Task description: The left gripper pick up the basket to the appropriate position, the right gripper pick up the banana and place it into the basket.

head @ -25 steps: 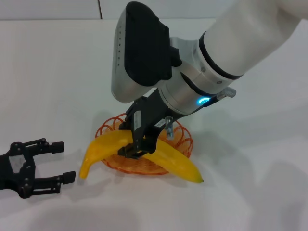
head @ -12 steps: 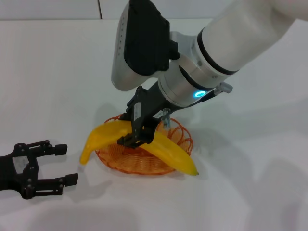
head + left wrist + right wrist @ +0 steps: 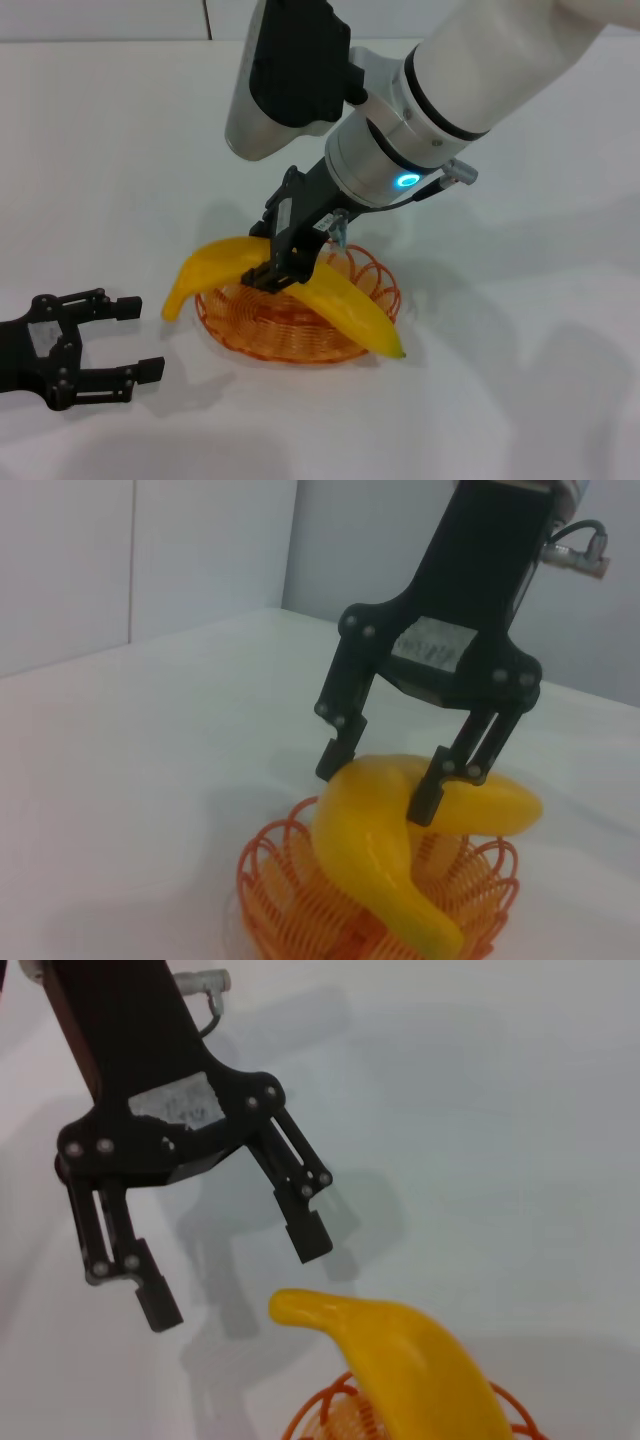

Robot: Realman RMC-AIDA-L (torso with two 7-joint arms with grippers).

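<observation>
The right gripper point(image 3: 283, 265) is clamped across the middle of the banana point(image 3: 330, 300), which lies over the basket point(image 3: 260, 335) directly beneath the fingers, both ends overhanging the rim. The left gripper point(image 3: 115, 340) hovers above the table, well off to the side of the basket, jaws spread wide and holding nothing.

Recommended: lower until the banana bears on the wire, centred, then let go; an off-centre release risks it tipping out.

The left wrist view shows the right gripper's fingers point(image 3: 337, 760) pinching the banana from both sides. The right wrist view shows the left gripper's gap plainly.
</observation>
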